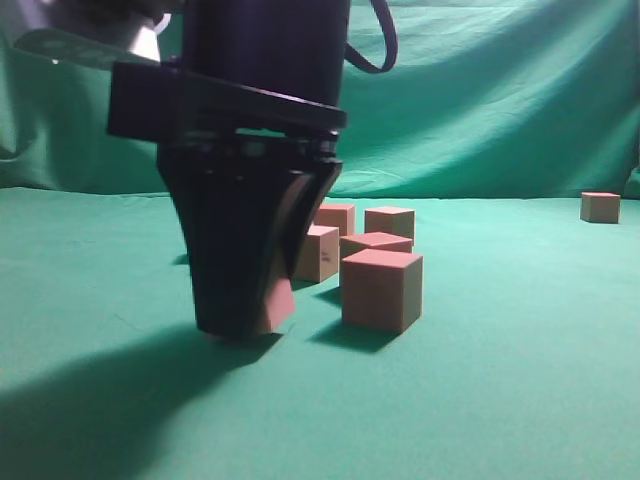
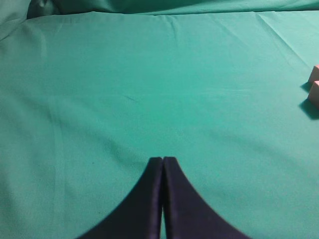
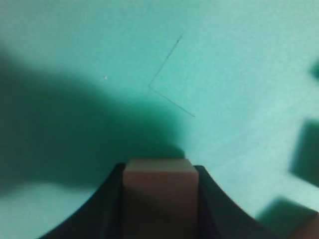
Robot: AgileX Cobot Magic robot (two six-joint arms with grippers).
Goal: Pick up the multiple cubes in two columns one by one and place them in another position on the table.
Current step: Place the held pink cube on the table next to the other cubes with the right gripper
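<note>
My right gripper (image 1: 240, 322) is shut on one reddish-pink cube (image 1: 276, 300) and holds it at or just above the green table (image 1: 480, 400), left of the cluster. In the right wrist view the held cube (image 3: 159, 199) fills the space between the jaws (image 3: 159, 167). Several more cubes stand close together: a near one (image 1: 381, 290), others behind it (image 1: 319, 253) (image 1: 375, 242) (image 1: 337, 216) (image 1: 390, 221). One cube (image 1: 600, 206) sits alone far right. My left gripper (image 2: 163, 160) is shut and empty over bare cloth; two cubes (image 2: 314, 84) show at that view's right edge.
A wrinkled green cloth backdrop (image 1: 500, 100) hangs behind the table. A thin thread or crease line (image 3: 167, 79) lies on the cloth ahead of the right gripper. Part of another cube (image 3: 306, 229) shows at the right wrist view's bottom right corner.
</note>
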